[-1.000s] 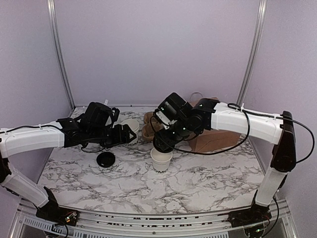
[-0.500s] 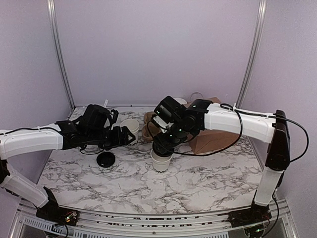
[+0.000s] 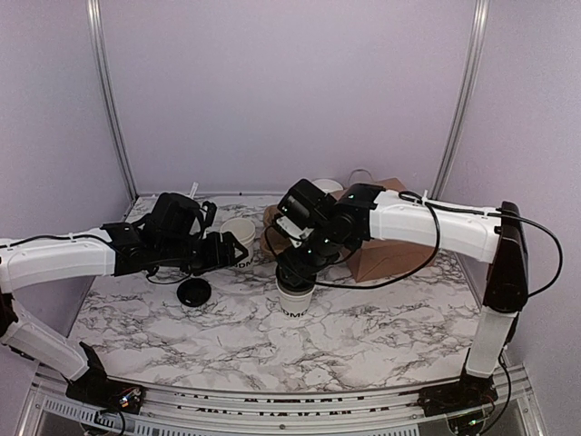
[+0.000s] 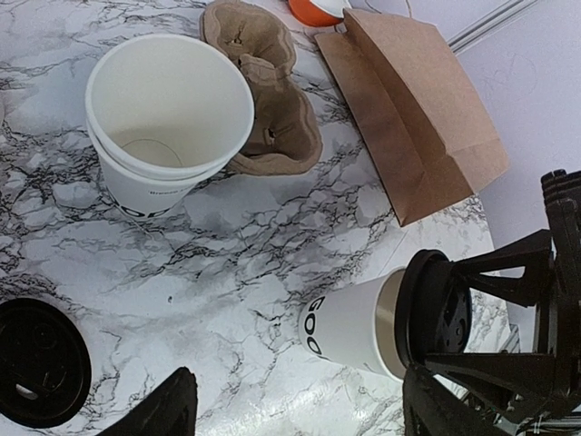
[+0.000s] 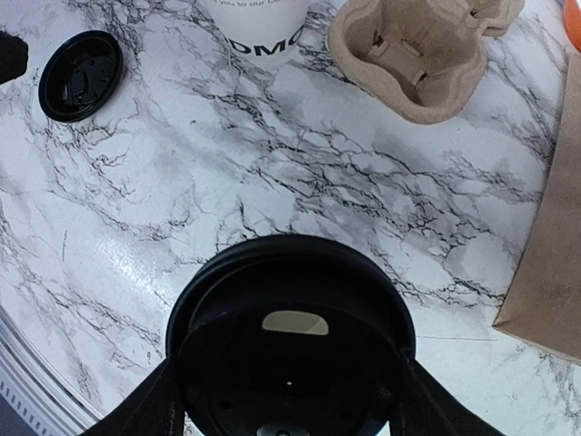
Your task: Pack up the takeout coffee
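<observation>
The takeout coffee cup is white with dark lettering and stands mid-table; it also shows in the left wrist view. My right gripper is shut on a round black lid and holds it on the cup's rim, seen from the side in the left wrist view. My left gripper is open and empty, low over the table just left of that cup. A second white cup stands open without a lid, and a loose black lid lies on the table beside it.
A brown moulded-pulp cup tray lies to the right of the open cup. A brown paper bag lies at the back right, under my right arm. Something orange sits at the far edge. Pale lavender walls enclose the table.
My right gripper has come down and slightly left with the black lid, from just above the cup onto its rim. The left arm has barely moved.
</observation>
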Tool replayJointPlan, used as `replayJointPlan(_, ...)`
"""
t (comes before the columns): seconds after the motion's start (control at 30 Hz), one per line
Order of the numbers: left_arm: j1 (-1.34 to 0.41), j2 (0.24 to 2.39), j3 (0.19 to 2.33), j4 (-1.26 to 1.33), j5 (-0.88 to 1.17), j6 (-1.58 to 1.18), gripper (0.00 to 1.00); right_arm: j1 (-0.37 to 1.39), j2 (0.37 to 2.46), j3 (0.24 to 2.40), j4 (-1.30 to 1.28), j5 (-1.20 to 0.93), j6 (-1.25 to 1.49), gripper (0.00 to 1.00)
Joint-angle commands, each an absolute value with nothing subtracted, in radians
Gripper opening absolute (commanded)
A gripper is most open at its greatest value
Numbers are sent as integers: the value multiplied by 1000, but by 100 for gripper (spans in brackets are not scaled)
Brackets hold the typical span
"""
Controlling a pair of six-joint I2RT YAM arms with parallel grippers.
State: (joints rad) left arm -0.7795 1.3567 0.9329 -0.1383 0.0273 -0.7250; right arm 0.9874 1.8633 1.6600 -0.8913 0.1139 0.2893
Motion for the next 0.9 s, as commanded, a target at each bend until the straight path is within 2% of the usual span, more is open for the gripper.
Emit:
replayJointPlan(0.0,-773,1320,909,-106,38,-737,78,999,1880,1695,-893,109,294,70)
replayJointPlan(0.87,-773,1308,879,-77,46,-751,78,1017,1904,1710,-922,126,301,70)
